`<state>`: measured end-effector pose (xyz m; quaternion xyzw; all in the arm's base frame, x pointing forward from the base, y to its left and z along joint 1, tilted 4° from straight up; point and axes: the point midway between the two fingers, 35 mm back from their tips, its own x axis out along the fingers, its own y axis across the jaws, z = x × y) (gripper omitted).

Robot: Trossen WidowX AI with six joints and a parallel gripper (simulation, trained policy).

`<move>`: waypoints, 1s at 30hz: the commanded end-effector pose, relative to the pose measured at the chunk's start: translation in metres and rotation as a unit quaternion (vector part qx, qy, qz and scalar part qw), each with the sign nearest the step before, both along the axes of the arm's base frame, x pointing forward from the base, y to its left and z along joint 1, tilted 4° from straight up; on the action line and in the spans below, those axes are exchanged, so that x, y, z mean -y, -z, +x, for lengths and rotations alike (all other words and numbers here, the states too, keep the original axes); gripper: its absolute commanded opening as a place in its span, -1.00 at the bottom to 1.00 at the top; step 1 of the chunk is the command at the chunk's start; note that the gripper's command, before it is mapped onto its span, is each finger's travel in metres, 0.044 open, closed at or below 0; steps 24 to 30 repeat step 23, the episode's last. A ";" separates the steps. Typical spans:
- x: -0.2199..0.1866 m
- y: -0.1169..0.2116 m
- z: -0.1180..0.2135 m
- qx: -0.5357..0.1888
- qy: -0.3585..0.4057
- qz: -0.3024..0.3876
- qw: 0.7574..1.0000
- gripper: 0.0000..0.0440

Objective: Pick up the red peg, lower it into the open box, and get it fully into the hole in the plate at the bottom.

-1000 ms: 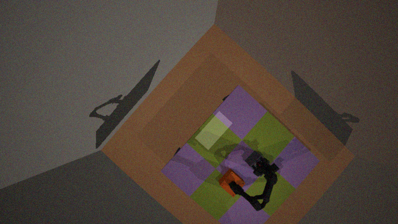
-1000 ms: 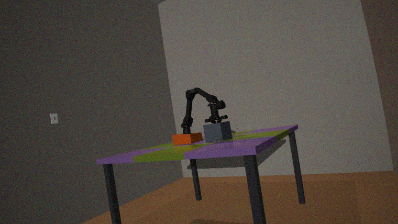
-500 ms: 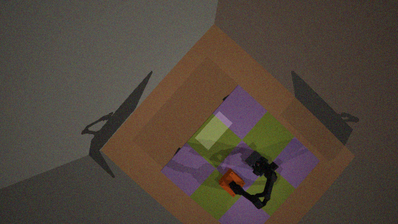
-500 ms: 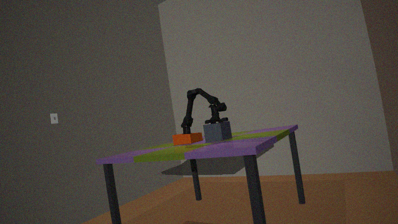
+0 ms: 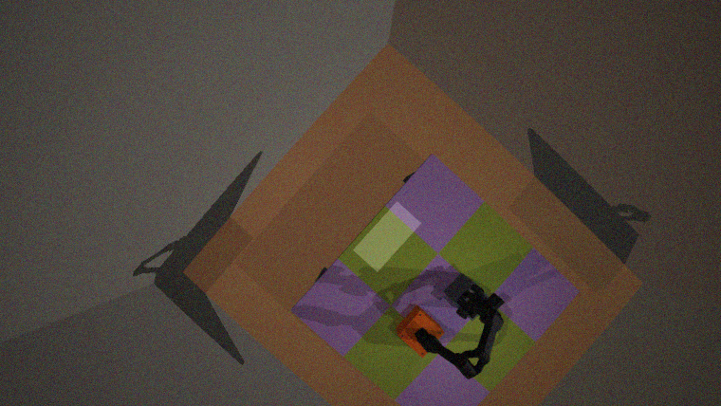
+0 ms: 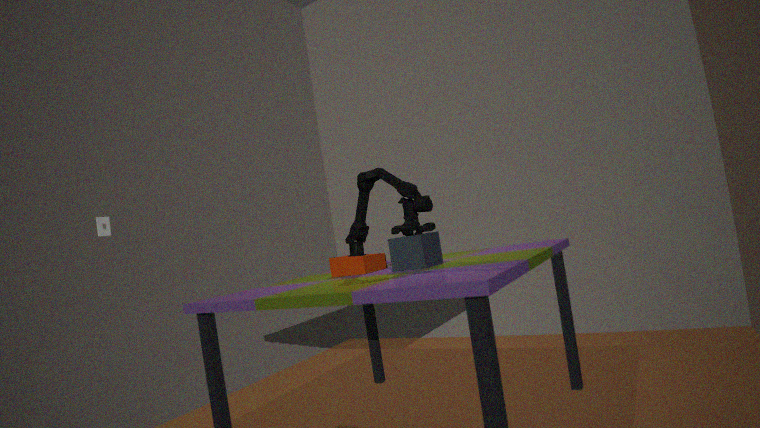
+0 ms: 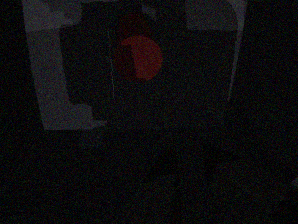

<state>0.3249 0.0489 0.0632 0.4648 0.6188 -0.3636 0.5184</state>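
Pointing straight down over the open box, with fingertips hidden below the rim: so to find the gripper (image 5: 466, 301) (image 6: 412, 229). Drawn in to a narrow gap, well short of wide open; impossible to tell from these views whether closed on anything. Held upright, presumably to keep clear of the walls of the box (image 5: 457, 286) (image 6: 406, 255) (image 7: 47, 75) and in line with the hole, not visible in this gloom.

Look down from the wrist to find the red peg (image 7: 148, 57), round end towards the camera, apparently inside the box and roughly upright. Partly shadowed; impossible to confirm contact with the fingers or any depth in the plate.

Further out, note the arm (image 5: 487, 342) (image 6: 361, 204), bent high in an arch, likely for a steep reach over the wall. Rooted on an orange block (image 5: 421, 320) (image 6: 348, 266) beside the box, on the chequered table (image 5: 453, 189) (image 6: 420, 287). Before any release, best to check seating; risky to press down if off-centre.

Compared with a second ago, the arm (image 5: 494, 327) (image 6: 362, 202) leans slightly farther right at its bend in the exterior view, and its wrist end sits a little lower. From above, the speck of red that showed at the claw (image 5: 466, 301) (image 6: 410, 232) is out of sight now. The big wall shadow (image 5: 194, 251) on the left has slid nearer and now folds across the wall corner, while the shadow patch (image 6: 361, 325) seen beneath the table (image 6: 420, 291) has moved left
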 end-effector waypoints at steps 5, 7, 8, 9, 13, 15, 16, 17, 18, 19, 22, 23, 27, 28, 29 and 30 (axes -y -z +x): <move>-0.007 0.002 -0.004 -0.012 0.004 0.009 1.000 -0.62; -0.008 0.002 -0.004 -0.013 0.004 0.009 1.000 -0.57; -0.009 0.001 -0.004 -0.014 0.004 0.009 1.000 -0.55; -0.009 0.001 -0.004 -0.015 0.004 0.009 1.000 -0.54; -0.011 -0.005 -0.004 -0.017 0.005 0.010 1.000 -0.56; -0.009 -0.011 -0.001 -0.014 0.009 0.014 1.000 -0.63; -0.009 -0.013 0.001 -0.012 0.011 0.017 1.000 -0.68; -0.007 -0.016 0.003 -0.010 0.012 0.019 1.000 -0.72; -0.006 -0.019 0.006 -0.007 0.014 0.022 1.000 -0.77; -0.006 -0.022 0.008 -0.005 0.014 0.025 1.000 -0.82; -0.005 -0.030 0.013 0.002 0.015 0.035 0.999 -0.94; -0.004 -0.032 0.015 0.005 0.015 0.039 0.999 -0.96; -0.004 -0.032 0.015 0.005 0.015 0.039 0.999 -0.96; -0.004 -0.032 0.015 0.005 0.015 0.039 0.999 -0.96; -0.004 -0.032 0.015 0.005 0.015 0.039 0.999 -0.96; -0.004 -0.032 0.015 0.005 0.015 0.039 0.999 -0.96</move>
